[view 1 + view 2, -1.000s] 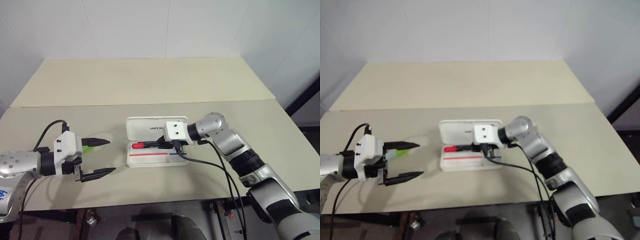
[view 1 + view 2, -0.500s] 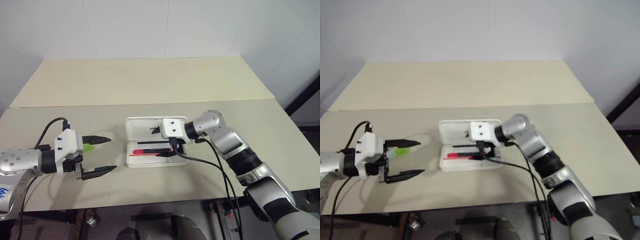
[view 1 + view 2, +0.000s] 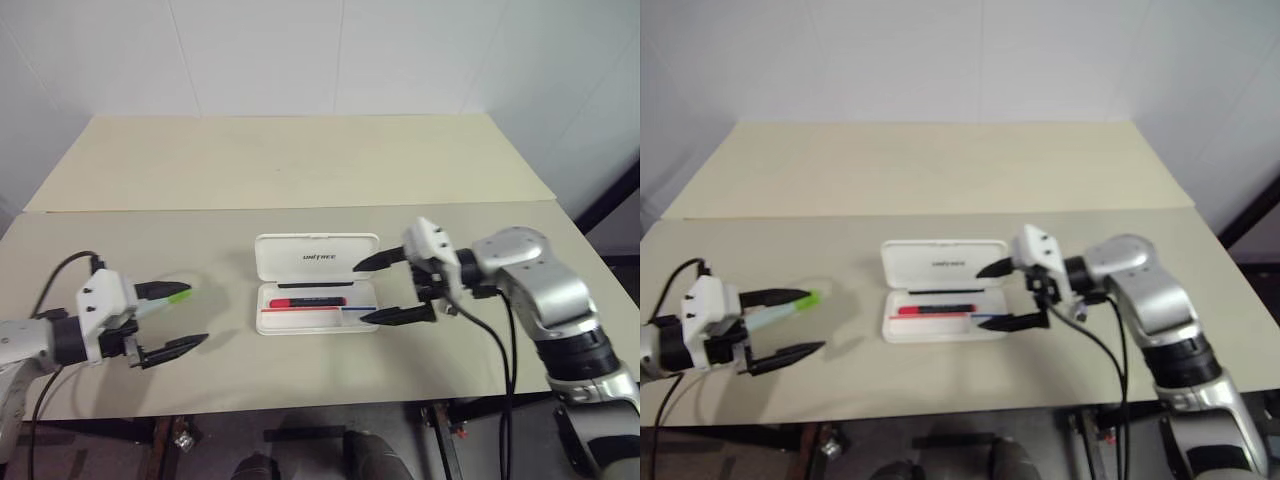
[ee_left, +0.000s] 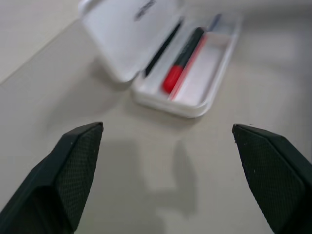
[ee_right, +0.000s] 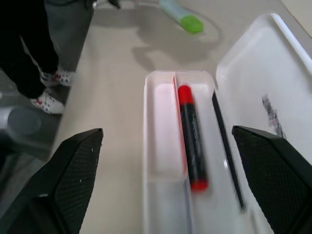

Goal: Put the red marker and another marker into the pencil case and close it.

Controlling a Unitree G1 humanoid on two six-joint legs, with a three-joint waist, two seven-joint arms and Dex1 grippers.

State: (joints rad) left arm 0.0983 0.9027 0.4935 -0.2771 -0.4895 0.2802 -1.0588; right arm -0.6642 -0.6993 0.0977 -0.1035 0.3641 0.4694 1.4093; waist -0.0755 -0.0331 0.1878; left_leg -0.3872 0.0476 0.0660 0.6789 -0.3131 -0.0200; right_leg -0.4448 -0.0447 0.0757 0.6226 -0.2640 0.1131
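Observation:
The white pencil case (image 3: 316, 262) lies open mid-table, its lid flat behind the tray. In the tray rests the red marker (image 3: 312, 300), red and black, seen close in the right wrist view (image 5: 191, 136) and the left wrist view (image 4: 183, 61). My right gripper (image 3: 360, 293) hovers open at the case's right end, holding nothing. The other marker (image 3: 165, 299), pale with a lime-green cap (image 5: 191, 23), lies on the table at the left. My left gripper (image 3: 195, 315) stands open and empty, its upper finger over that marker.
A second tabletop (image 3: 300, 160) adjoins the near one along a seam behind the case. The front edge of the table (image 3: 300, 398) runs just below both grippers. Bare tabletop lies between the left gripper and the case.
My right gripper opened, left the red marker in the tray and drew back to the right and up. My left gripper shifted a little to the left.

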